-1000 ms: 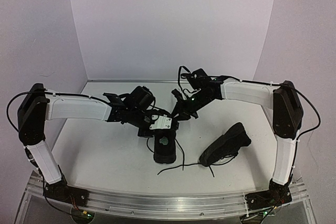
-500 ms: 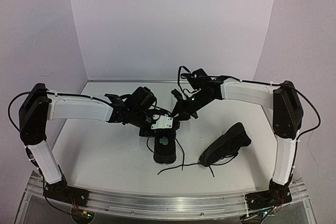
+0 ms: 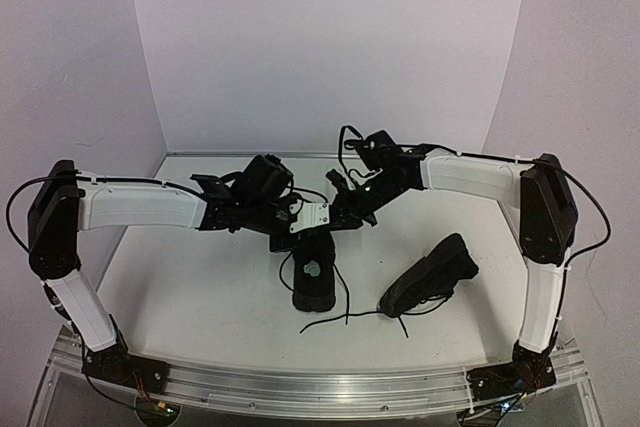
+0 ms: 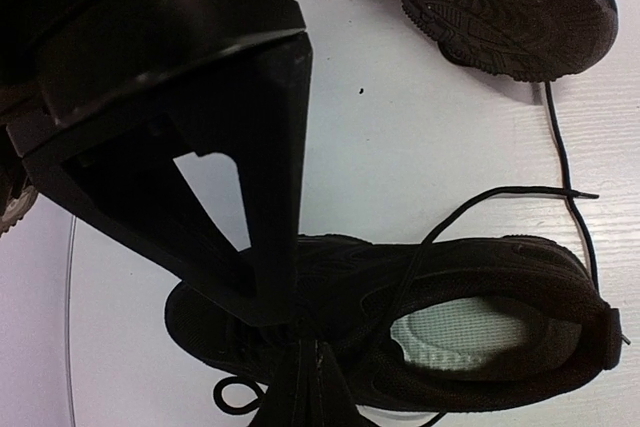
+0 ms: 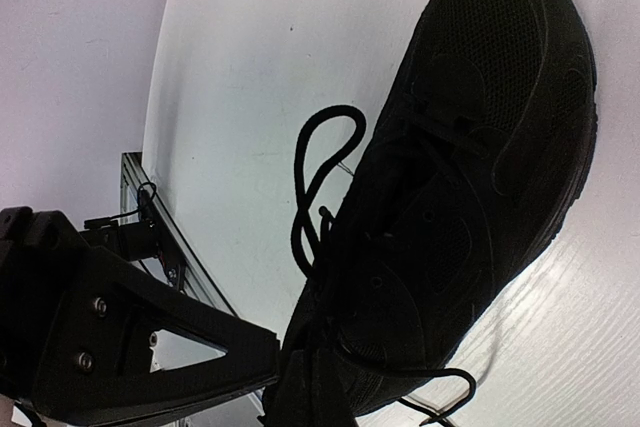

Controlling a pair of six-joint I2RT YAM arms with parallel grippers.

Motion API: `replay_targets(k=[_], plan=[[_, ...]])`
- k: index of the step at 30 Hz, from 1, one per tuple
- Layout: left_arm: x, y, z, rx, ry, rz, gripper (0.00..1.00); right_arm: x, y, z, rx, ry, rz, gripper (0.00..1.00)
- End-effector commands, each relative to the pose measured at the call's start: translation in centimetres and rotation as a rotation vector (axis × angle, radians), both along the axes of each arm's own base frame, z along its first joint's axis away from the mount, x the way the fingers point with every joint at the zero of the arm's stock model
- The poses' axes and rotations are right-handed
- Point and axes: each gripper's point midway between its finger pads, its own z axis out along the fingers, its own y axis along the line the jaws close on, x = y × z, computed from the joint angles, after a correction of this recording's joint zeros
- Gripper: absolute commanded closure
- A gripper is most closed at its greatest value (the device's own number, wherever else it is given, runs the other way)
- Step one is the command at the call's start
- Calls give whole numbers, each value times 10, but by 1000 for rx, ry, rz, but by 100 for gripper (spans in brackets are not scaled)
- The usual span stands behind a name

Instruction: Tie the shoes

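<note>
This is a robotics lab test cell. A bare white table [image 3: 200, 297] is boxed in by plain pale panels [image 3: 330, 47] at the far, left and right sides. Two white-and-black robot arms [image 3: 130, 207] are bolted to an aluminium rail [image 3: 320, 392] along the near edge.

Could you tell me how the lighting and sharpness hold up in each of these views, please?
Top external: soft, even light, yet the upright shoe is a detail-less black shape. Left wrist: the right hand looms dark; that shoe is sharp. Right wrist: the table glares white; the shoe's mesh reads clearly.
</note>
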Motion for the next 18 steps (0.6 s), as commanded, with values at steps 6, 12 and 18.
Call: replay_targets(k=[6,12,18], plan=[[-10,9,8,-3,-4,-42,85,6,8,19,46,-46,10,100],[-9,10,-2,33,-7,-52,83,7,9,19,47,-45,12,100],[-5,9,-12,62,-7,-53,81,6,9,19,47,-45,11,100]])
